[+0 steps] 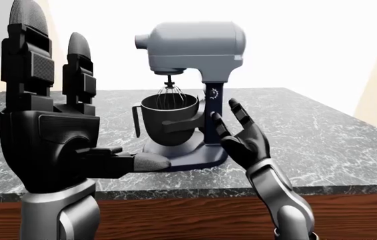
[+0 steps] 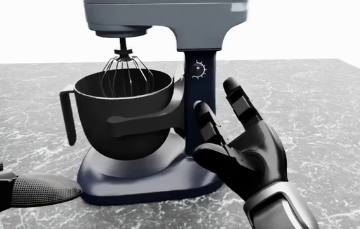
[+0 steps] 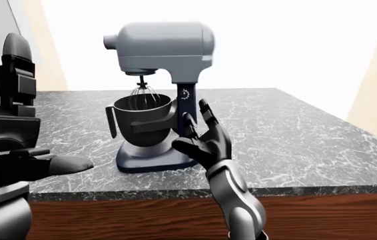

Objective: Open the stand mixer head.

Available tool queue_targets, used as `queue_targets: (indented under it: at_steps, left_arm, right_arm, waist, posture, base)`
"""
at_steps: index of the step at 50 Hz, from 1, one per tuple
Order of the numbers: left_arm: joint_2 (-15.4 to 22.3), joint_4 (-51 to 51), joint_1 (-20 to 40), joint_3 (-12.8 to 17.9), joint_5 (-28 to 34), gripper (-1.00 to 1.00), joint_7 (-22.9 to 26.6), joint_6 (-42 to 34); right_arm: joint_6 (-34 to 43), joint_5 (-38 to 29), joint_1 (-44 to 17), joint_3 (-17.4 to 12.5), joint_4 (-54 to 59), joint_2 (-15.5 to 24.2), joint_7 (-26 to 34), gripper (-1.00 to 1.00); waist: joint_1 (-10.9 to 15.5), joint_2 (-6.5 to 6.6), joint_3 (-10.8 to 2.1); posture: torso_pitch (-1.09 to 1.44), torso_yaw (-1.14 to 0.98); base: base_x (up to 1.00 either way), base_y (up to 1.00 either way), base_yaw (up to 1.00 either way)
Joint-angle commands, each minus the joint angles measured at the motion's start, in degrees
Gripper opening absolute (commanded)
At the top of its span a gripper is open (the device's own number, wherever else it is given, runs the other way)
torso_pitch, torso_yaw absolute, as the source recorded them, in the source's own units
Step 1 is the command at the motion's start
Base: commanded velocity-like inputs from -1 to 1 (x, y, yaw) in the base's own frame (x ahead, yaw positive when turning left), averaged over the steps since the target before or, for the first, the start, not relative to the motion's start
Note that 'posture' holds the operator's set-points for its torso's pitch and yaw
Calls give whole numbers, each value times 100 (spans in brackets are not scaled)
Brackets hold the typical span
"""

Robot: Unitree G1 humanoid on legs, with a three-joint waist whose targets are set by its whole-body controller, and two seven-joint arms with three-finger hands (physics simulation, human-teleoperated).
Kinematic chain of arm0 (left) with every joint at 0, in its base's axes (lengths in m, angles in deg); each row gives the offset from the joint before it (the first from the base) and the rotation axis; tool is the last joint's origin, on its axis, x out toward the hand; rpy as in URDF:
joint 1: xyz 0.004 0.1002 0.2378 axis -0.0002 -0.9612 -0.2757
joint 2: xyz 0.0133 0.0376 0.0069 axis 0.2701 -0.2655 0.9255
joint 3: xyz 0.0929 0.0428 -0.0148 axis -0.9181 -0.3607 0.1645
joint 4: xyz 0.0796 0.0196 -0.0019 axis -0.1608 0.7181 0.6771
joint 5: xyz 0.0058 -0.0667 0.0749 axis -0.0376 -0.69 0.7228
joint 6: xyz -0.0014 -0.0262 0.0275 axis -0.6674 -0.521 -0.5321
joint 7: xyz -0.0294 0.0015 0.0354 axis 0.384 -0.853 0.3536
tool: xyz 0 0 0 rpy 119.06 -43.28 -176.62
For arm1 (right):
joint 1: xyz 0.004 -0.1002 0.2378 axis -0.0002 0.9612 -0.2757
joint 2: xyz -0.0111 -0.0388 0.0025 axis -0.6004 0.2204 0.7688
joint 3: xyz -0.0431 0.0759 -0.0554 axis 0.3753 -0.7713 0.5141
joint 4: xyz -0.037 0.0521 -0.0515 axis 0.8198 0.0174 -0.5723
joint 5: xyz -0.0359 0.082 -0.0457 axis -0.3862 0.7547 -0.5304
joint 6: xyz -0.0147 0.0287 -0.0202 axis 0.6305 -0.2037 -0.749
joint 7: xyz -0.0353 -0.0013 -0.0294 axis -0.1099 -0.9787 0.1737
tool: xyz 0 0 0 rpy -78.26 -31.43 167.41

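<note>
The stand mixer has a grey head (image 1: 191,47) that sits level on a dark blue column (image 2: 199,102). Its wire whisk (image 2: 126,71) hangs down into the black bowl (image 2: 119,119). A speed dial (image 2: 197,70) shows on the column. My right hand (image 2: 221,121) is open just right of the column, palm toward it and fingers up, with nothing in it. My left hand (image 1: 75,100) is open too, raised close to the camera at the left of the left-eye view. Its thumb (image 2: 40,190) points at the mixer's base (image 2: 148,183).
The mixer stands on a dark marbled countertop (image 2: 320,105). The counter's near edge (image 1: 348,187) has a wooden face below it. Bright white wall lies behind, with beige walls at both sides.
</note>
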Motion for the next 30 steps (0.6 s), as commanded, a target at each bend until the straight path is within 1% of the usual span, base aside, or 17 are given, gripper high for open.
queue_targets:
  at_steps: [1, 30]
  left_arm:
    - [19, -41, 101, -1, 0, 100, 0, 94]
    - [38, -41, 110, 18, -9, 100, -6, 90]
  right_arm:
    - [-73, 18, -160, 16, -136, -13, 44, 100]
    - [-109, 66, -303, 18, 0, -42, 32, 100]
  waist:
    - [5, 12, 34]
    - [6, 22, 37]
  posture:
    - [-54, 0]
    - [-54, 0]
  base:
    - [0, 0, 0]
    - [0, 0, 0]
